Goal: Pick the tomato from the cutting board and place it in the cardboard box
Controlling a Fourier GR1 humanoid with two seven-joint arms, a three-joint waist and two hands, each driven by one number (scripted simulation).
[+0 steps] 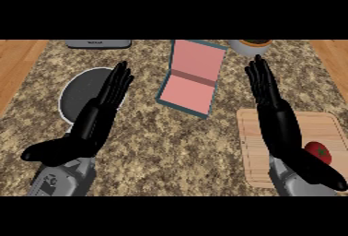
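Both hands open; tomato (319, 152) on cutting board (253, 152); writing unreadable.

Red tomato (318, 152), pale wooden cutting board (255, 152), speckled brown counter (170, 147), black hands.

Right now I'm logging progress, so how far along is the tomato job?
Nothing looks done yet. The tomato lies on the cutting board, beside the right hand, which is open above the board with straight fingers and holds nothing. The left hand is open over the grey plate. Left to do: grasp the tomato, carry it to the pink-lined box, and release it there.
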